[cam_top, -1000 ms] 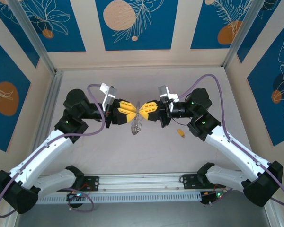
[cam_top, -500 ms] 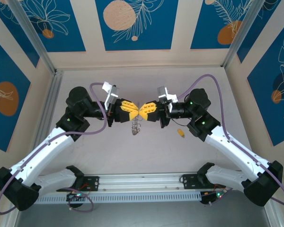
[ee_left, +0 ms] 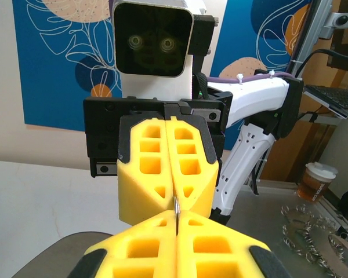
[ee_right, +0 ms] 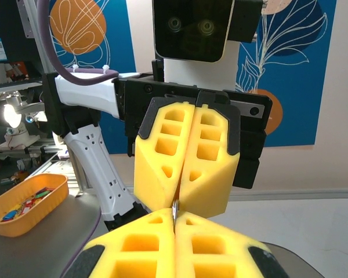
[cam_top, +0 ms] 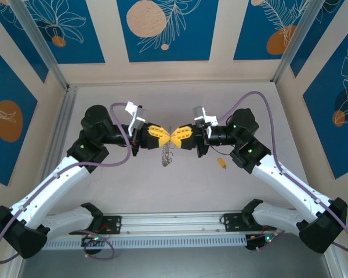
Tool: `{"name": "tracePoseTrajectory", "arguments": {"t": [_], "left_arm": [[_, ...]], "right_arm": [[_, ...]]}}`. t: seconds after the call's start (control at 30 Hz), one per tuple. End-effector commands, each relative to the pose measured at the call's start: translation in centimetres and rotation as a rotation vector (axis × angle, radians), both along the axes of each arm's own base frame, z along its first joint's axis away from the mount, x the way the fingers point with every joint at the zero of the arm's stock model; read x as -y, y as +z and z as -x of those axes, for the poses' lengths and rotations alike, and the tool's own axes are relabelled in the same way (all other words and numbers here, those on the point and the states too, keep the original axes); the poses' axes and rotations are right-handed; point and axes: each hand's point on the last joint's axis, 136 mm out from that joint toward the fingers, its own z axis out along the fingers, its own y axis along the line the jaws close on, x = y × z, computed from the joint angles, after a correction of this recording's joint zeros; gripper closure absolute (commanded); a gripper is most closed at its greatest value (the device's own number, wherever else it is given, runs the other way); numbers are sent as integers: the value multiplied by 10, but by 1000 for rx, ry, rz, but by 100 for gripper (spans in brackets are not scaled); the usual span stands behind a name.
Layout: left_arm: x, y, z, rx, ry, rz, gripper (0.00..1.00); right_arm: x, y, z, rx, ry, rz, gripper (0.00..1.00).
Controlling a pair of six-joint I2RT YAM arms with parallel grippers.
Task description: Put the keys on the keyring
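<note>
The left tool (cam_top: 163, 134) and the right tool (cam_top: 180, 134) met tip to tip above the counter (cam_top: 133, 185). The jaws of each were pressed fully together, pinching a thin grey sliver of the keyring (cam_top: 168, 152). The ring hung at 6 o'clock from that pinch, its silvery keys (cam_top: 166, 160) dangling. The small orange key (cam_top: 221, 163) lay on the counter at 3 o'clock from the ring, apart from both tools.
</note>
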Motion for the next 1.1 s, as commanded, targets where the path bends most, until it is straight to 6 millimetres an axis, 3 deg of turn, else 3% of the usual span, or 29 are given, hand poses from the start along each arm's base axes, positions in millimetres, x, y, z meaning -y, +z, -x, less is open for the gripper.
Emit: {"name": "tracePoseTrajectory", "arguments": {"t": [0.0,0.1,0.23,0.4,0.67,1.07], "left_arm": [[1,5,13,30,-43,11,100],[0,9,13,45,-30,19,100],[1,10,12,49,-30,20,100],[1,12,11,48,-30,32,100],[-1,20,16,61,-43,47,100],[-7,44,30,83,-128,145,100]], "right_arm": [[5,21,10,61,-5,-40,96],[6,17,8,42,-30,-31,80],[11,14,6,30,-74,-24,70],[19,12,3,26,-121,-21,78],[39,9,-10,2,-231,8,69],[34,11,11,9,-123,7,69]]}}
